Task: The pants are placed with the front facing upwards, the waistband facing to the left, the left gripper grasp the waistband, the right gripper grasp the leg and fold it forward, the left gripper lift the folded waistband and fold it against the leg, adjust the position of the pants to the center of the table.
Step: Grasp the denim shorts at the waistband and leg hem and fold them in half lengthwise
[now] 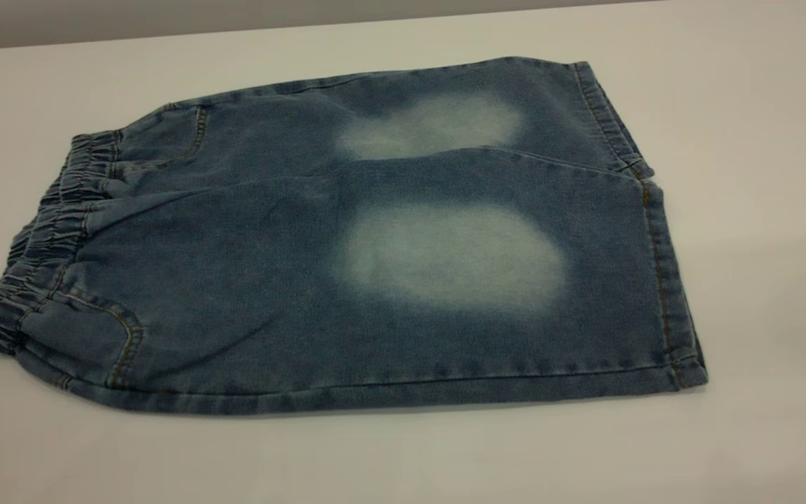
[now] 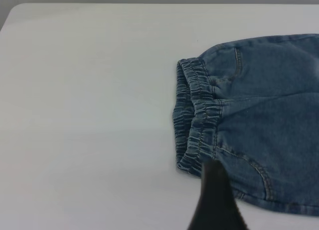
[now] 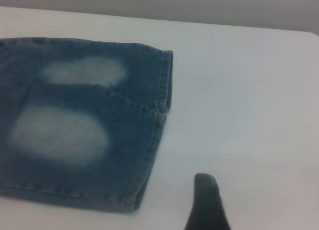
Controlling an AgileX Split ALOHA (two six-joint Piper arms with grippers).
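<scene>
The pants (image 1: 270, 280) lie flat on the white table (image 1: 760, 210). They are short blue denim with two faded whitish thigh patches. The gathered waistband (image 1: 46, 245) points left and the leg hems (image 1: 662, 280) point right. Neither gripper shows in the exterior view. In the left wrist view a black part of my left gripper (image 2: 213, 200) hovers at the near corner of the waistband (image 2: 197, 115). In the right wrist view a black part of my right gripper (image 3: 207, 202) is over bare table, a short way off the near leg's hem (image 3: 149, 160).
The table's far edge (image 1: 235, 31) runs behind the pants, with a grey wall beyond. A rounded table corner (image 2: 10, 13) shows in the left wrist view and another table corner (image 3: 306, 33) in the right wrist view. Bare tabletop surrounds the pants.
</scene>
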